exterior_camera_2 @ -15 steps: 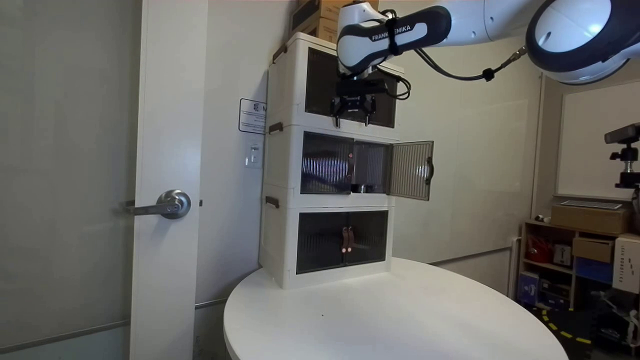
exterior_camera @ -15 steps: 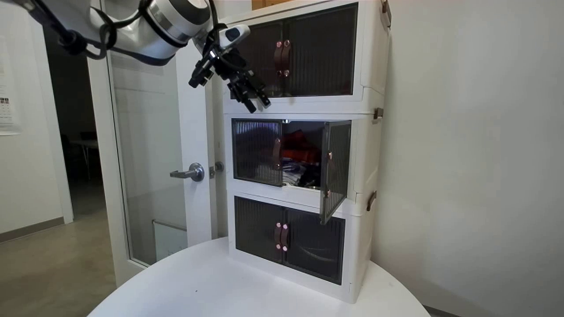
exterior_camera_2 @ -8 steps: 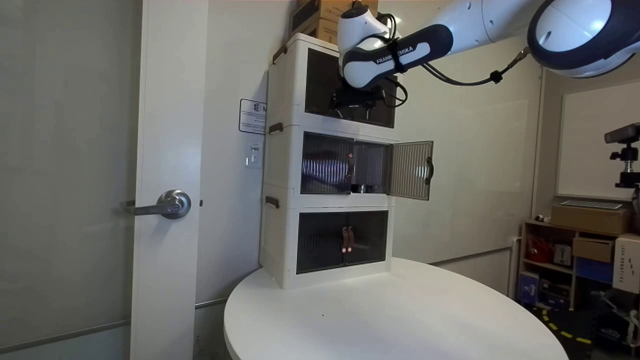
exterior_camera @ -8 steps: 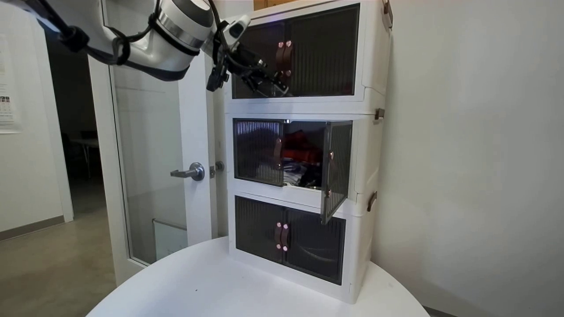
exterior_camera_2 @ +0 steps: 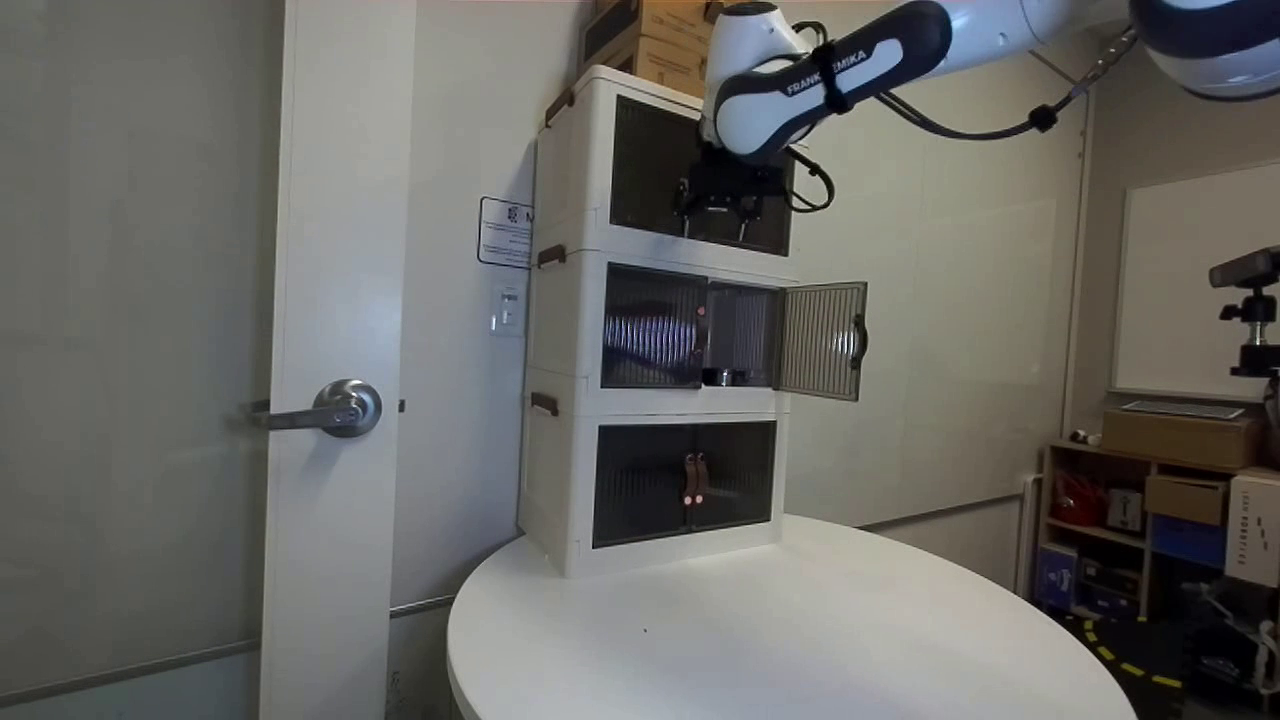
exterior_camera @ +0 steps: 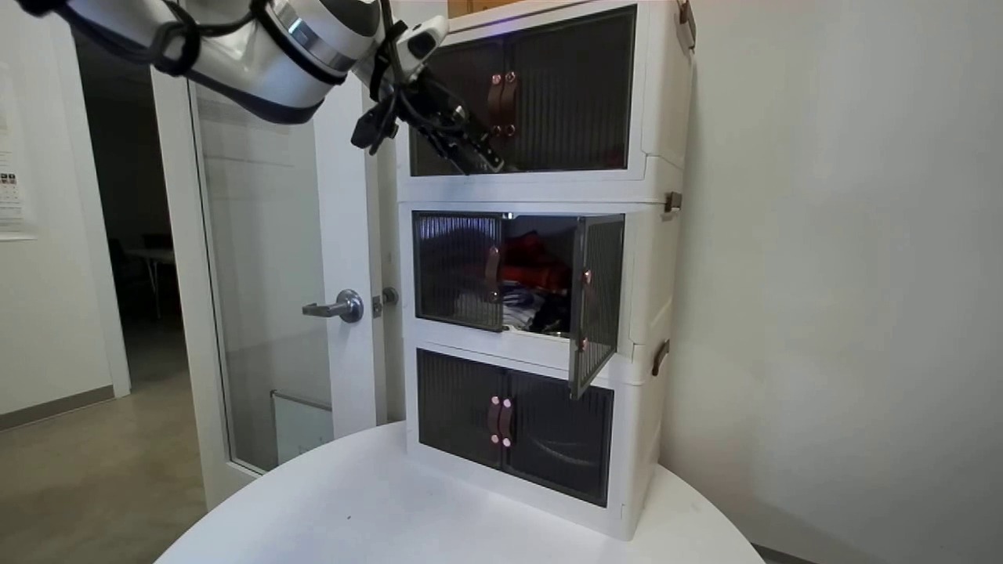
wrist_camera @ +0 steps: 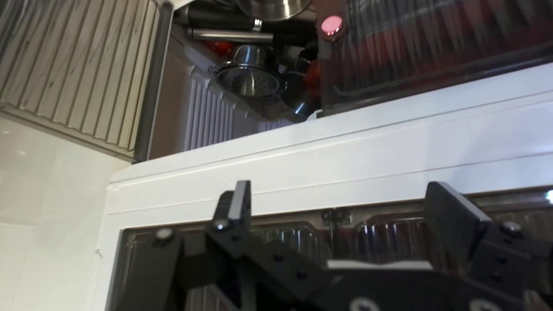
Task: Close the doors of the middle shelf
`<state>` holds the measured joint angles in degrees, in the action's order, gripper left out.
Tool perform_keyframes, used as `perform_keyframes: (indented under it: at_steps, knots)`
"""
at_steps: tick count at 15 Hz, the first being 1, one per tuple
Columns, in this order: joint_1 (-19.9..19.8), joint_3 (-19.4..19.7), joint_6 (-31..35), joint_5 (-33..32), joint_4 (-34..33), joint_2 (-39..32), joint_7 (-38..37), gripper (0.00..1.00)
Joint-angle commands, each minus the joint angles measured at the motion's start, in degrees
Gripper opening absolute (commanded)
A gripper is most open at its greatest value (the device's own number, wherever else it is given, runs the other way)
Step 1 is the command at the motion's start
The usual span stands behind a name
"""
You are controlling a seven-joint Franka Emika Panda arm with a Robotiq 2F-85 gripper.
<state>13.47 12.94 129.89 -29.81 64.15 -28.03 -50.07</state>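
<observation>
middle shelf (exterior_camera: 657, 266), open door (exterior_camera: 604, 298), red items (exterior_camera: 542, 276) inside

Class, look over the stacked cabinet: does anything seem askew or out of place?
Yes: one door of the middle shelf stands wide open, odd because its partner appears shut or nearly so, and the upper doors and lower doors look closed. I see no spill or damage.

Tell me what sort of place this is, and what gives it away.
Likely a robotics lab or office workroom, judging by the robot arm, what looks like a mounted camera, and the yellow dashed floor marking.
</observation>
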Motion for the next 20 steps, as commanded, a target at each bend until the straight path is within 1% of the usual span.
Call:
perform_keyframes:
  at_steps: [1,5,7,8,9,10,13,15,17,20]
  knots:
    - [-2.9,-4.9,2.2,8.4,13.2,10.7,8.5,1.0]
    - [-6.5,-8.2,-1.4,20.8,21.2,18.2,20.7,1.0]
    - [-7.9,-8.1,-7.0,26.3,23.7,21.3,26.1,1.0]
    - [-8.2,-7.3,-10.5,26.6,24.6,22.6,27.1,1.0]
    - [-8.5,-6.3,-13.2,25.0,25.3,23.6,26.9,1.0]
    - [-10.4,-7.3,-16.3,23.2,25.6,24.4,26.4,1.0]
    - [-12.8,-6.7,-21.5,16.8,26.7,26.2,24.4,1.0]
    - [-14.3,-6.7,-23.9,14.3,27.0,26.7,24.7,1.0]
    - [-15.6,-6.7,-25.5,14.2,27.1,26.5,26.3,1.0]
    - [-17.3,-6.3,-24.6,15.3,27.2,25.1,29.4,1.0]
